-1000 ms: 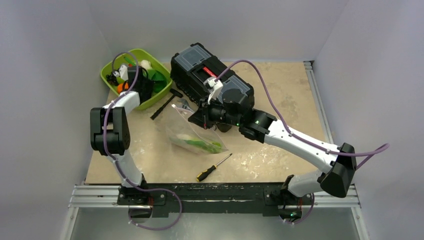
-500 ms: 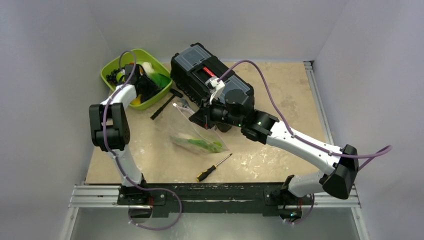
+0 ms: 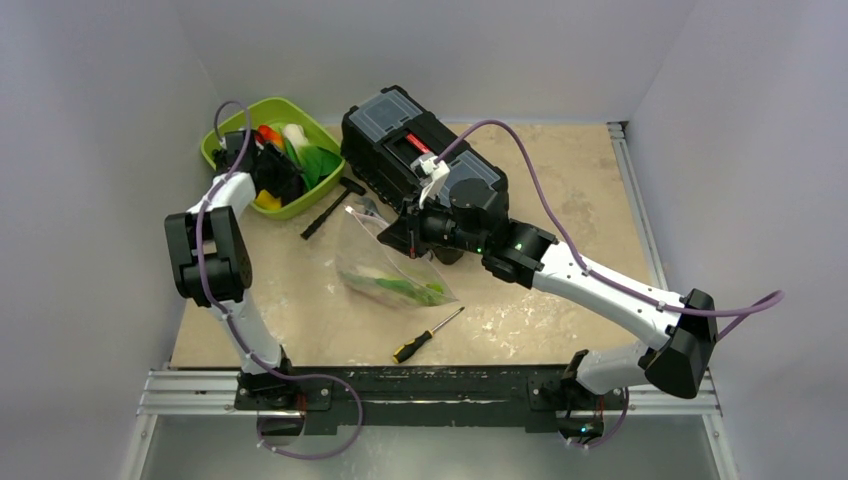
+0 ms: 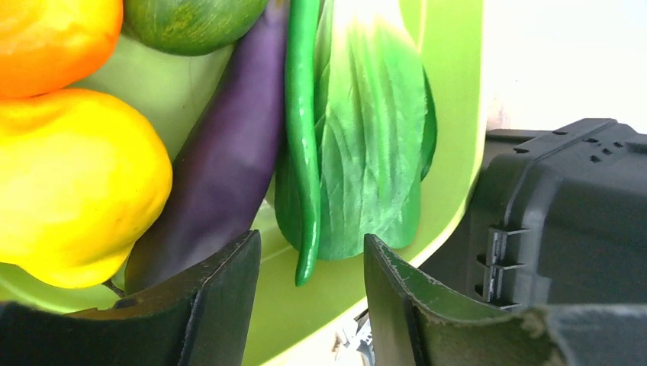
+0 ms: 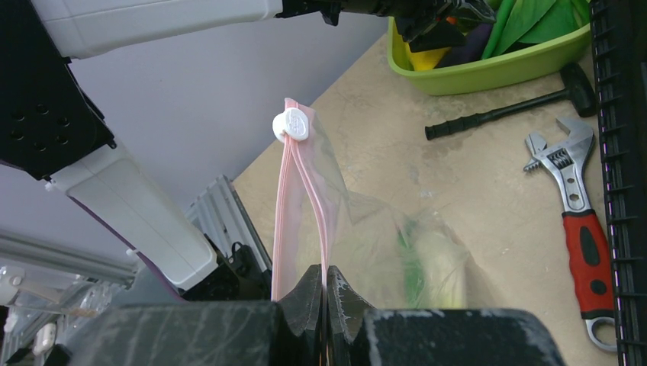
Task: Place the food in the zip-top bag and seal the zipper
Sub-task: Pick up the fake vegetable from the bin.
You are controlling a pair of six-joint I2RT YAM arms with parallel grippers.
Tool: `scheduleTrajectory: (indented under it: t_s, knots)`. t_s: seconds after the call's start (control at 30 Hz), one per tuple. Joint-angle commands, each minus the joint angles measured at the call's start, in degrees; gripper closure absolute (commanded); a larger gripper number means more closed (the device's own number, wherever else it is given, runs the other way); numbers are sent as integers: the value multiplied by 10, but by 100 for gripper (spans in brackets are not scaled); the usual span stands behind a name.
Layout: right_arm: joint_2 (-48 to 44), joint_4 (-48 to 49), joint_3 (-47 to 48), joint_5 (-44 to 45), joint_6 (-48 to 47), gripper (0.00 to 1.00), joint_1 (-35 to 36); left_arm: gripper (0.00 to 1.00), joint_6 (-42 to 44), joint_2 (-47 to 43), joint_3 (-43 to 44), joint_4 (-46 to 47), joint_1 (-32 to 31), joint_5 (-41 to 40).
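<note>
- Two pincers were in view: the left pincer (image 4: pixel 309 255) hung with its jaws apart and empty over the lime-green tray (image 4: pixel 458 114) at the far left corner of the surface (image 3: pixel 560 200).
- In the tray lay an orange (image 4: pixel 53 38), a yellow pear (image 4: pixel 69 183), a purple eggplant (image 4: pixel 221 168), a green pod (image 4: pixel 301 137) and a leafy green (image 4: pixel 374 152).
- The right pincer (image 5: pixel 324 278) was clamped together on the pink zipper (image 5: pixel 294 198) of the zip-top bag (image 5: pixel 358 229), holding its mouth raised near the surface's middle, just beside the black toolbox (image 3: pixel 420 155).
- A green-white vegetable (image 5: pixel 435 263) lay inside the bag.
</note>
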Motion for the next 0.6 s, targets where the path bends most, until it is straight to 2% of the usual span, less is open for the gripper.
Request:
scheduleTrajectory:
  t_s: [0.0, 0.17, 0.4, 0.47, 0.57]
  knots:
    - [-1, 28, 7, -16, 2, 100, -3, 50, 17, 3, 39, 27, 1, 14]
    - [5, 31, 10, -21, 5, 100, -3, 61, 2, 29, 53, 37, 0, 12]
    - [8, 32, 13, -21, 8, 100, -3, 60, -55, 26, 5, 80, -2, -20]
    - [8, 32, 13, -21, 9, 100, -3, 59, -76, 37, -6, 104, -3, -2]
    - [11, 32, 14, -22, 9, 100, -3, 67, -91, 65, 6, 105, -2, 15]
